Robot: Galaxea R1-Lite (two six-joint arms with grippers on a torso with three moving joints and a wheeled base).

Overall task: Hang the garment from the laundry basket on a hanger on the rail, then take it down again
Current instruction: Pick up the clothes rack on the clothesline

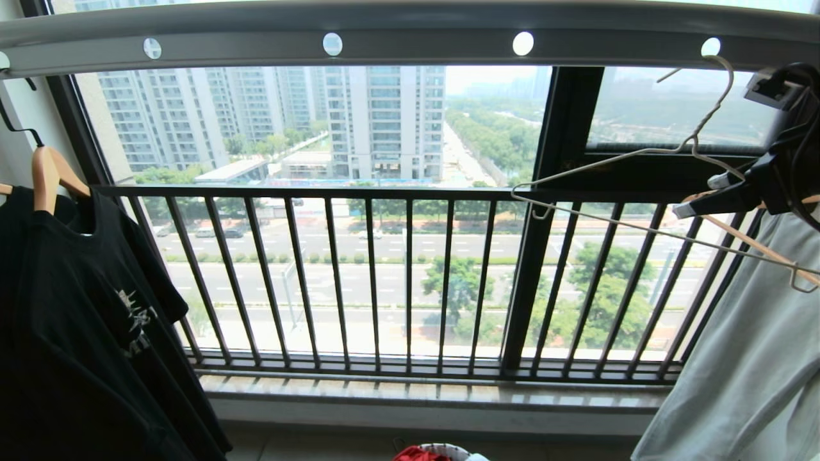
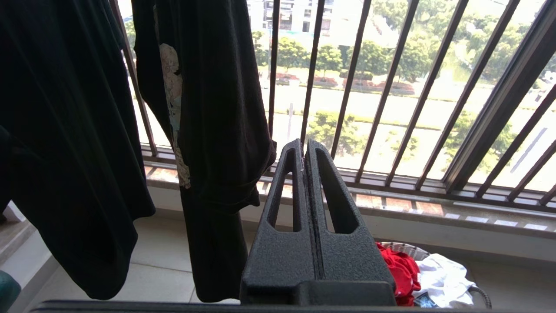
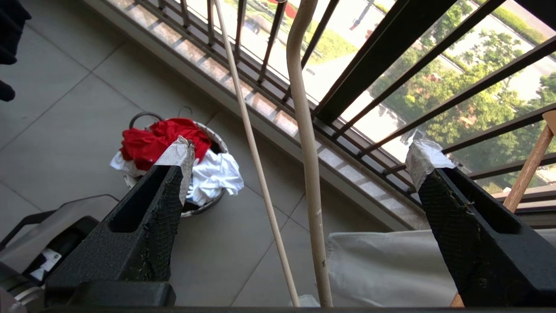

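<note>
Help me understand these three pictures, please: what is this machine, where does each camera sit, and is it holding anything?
It is a two-armed robot on a balcony. The head camera looks at the rail and window railing; the other two cameras sit on its wrists. The right gripper is open around the white wire hanger, gripping nothing yet. The left gripper is shut and empty, near a black T-shirt. On the floor, the laundry basket holds the red garment and white laundry.

Hanger wires between spread right hand fingers, untouched.
</note>
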